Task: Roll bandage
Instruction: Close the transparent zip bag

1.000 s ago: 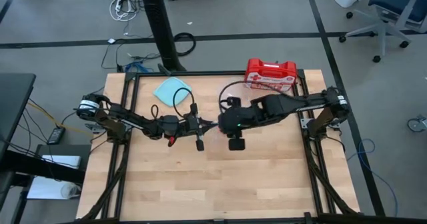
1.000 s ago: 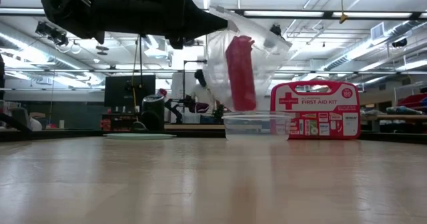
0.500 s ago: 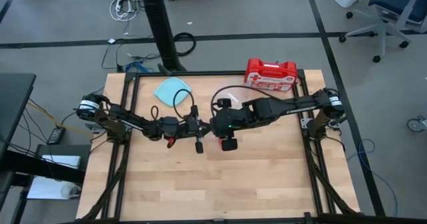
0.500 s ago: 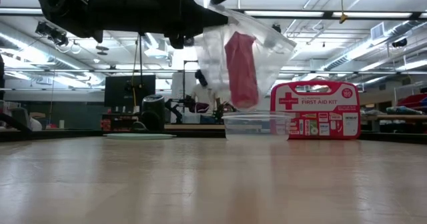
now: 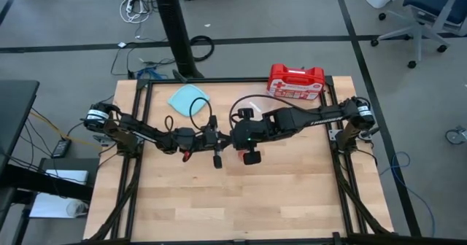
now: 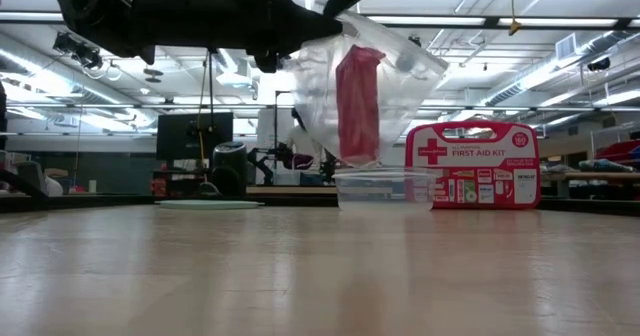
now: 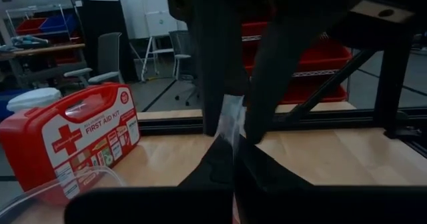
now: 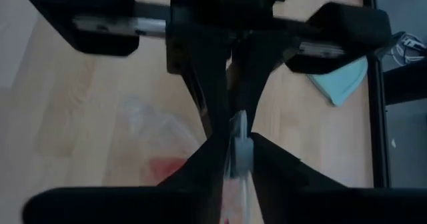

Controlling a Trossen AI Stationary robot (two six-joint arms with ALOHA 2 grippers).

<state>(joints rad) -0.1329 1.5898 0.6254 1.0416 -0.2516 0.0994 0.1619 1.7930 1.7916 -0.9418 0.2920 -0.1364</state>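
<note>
We see the bandage [image 6: 358,104] hanging upright, long axis vertical, inside a clear bag [image 6: 320,106] at upper centre; the left pincer [image 5: 222,144] pinches its top edge and the right pincer is still closing on it, with bare tabletop [image 6: 320,276] below.

Overhead, table-level and two wrist cameras share the table [image 5: 241,194].

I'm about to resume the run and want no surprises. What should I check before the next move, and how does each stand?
1. Bandage inside clear bag: ok.
2. Bag lifted off the table: ok.
3. Left claw shut on the bag's edge: ok.
4. Right claw gripping the bag's edge: not yet.
5. First-aid kit clear of both arms: ok.
6. Bag opened for reaching the bandage: cannot tell.
</note>
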